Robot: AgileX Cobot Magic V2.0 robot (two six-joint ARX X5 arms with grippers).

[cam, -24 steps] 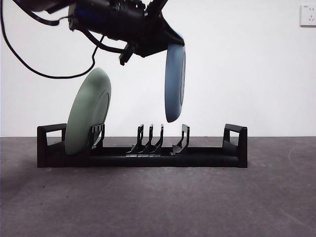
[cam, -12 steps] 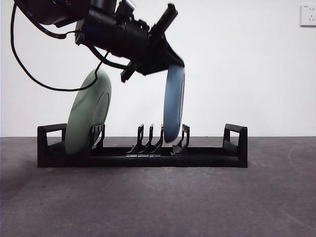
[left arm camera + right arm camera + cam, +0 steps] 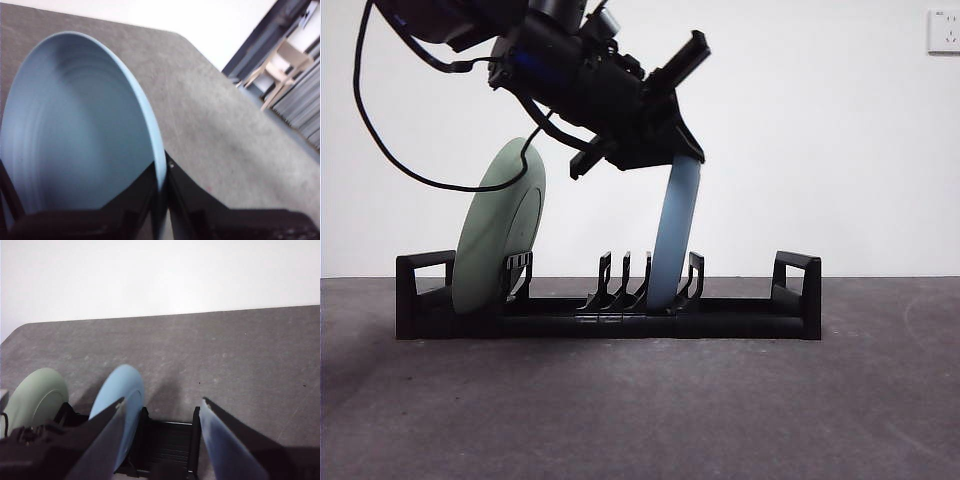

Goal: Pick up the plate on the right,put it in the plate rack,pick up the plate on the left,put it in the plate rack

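Front view – left end effector [image 3: 672,160] clamped on blue plate [image 3: 672,240] top rim, plate's base in plate rack [image 3: 610,315] slot.

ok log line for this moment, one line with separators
left gripper: shut on blue plate | blue plate: in plate rack slot, tilted | green plate: racked | right gripper: open, empty

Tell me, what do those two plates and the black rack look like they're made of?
The blue plate and green plate look like matte plastic or melamine, though glazed ceramic is possible: smooth, evenly coloured, only a soft sheen. The plate rack looks like moulded black plastic with a slight gloss. The left gripper clamps the blue plate's rim.
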